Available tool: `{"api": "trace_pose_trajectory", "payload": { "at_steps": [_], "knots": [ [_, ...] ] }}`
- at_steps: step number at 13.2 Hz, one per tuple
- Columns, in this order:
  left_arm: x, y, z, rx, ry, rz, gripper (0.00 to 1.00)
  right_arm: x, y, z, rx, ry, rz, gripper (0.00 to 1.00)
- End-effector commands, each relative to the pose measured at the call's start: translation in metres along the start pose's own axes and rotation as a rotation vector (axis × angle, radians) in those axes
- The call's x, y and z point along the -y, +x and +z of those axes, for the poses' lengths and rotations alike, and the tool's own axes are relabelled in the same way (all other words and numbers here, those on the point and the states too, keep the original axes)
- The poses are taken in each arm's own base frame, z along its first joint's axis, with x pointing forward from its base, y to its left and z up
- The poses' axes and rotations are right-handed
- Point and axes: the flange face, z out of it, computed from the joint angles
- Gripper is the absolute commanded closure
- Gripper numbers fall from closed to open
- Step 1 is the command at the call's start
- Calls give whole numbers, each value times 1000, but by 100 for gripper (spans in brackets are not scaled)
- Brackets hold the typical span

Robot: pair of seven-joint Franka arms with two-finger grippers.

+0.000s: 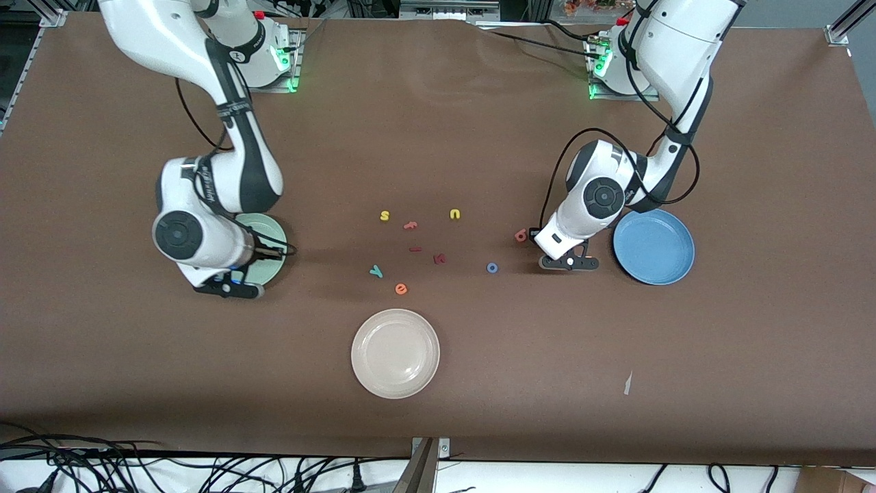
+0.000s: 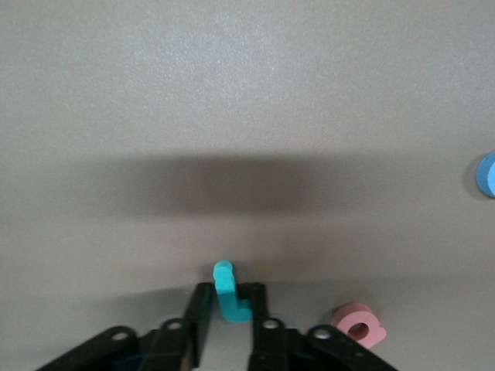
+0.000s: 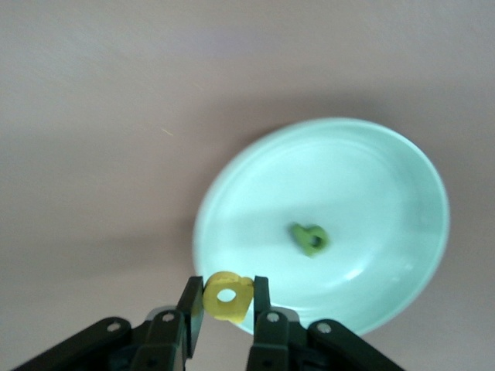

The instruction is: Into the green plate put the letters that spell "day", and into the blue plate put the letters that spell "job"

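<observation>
Low over the table beside the blue plate [image 1: 653, 246], my left gripper [image 1: 568, 263] [image 2: 230, 294] is shut on the teal "j" [image 2: 230, 297]. The salmon-pink "b" [image 1: 521, 235] [image 2: 358, 325] lies close by, and the blue "o" [image 1: 492, 268] [image 2: 487, 174] lies a little nearer the front camera. My right gripper [image 1: 229, 286] [image 3: 227, 292] is shut on the yellow "d" [image 3: 227, 295], held over the rim of the green plate [image 1: 268, 227] [image 3: 371, 178]. The dark green "a" [image 3: 310, 239] lies in that plate. The teal "y" [image 1: 376, 272] is on the table mid-way between the arms.
A cream-white plate [image 1: 395, 353] sits nearer the front camera. Loose letters lie in the middle: a yellow "s" [image 1: 384, 216], a yellow "u" [image 1: 455, 214], an orange "e" [image 1: 401, 289] and dark red letters [image 1: 440, 258].
</observation>
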Motion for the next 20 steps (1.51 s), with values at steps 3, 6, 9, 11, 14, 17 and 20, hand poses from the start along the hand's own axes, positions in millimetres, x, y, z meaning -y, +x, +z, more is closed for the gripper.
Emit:
{"api": "trace_pose_trajectory", "payload": {
  "at_steps": [3, 6, 9, 11, 14, 17, 20],
  "knots": [
    [2, 1, -8, -9, -3, 21, 100, -33, -55, 80, -82, 23, -52, 62],
    [13, 7, -39, -28, -9, 5, 100, -31, -53, 67, -70, 30, -45, 0],
    [60, 18, -91, -36, -12, 59, 100, -16, -34, 15, -27, 40, -56, 0],
    [105, 16, -116, 10, -8, 94, 100, 7, -23, -27, -7, 43, -34, 0],
    [177, -1, -126, 27, -16, 169, 100, 74, -21, -43, -36, 51, -32, 0],
    [213, -21, -124, 47, -20, 192, 99, 147, -21, -22, -34, 57, -173, 0],
    [234, -29, -115, 68, -22, 208, 91, 189, -14, -3, -125, 102, -303, 0]
  ]
}}
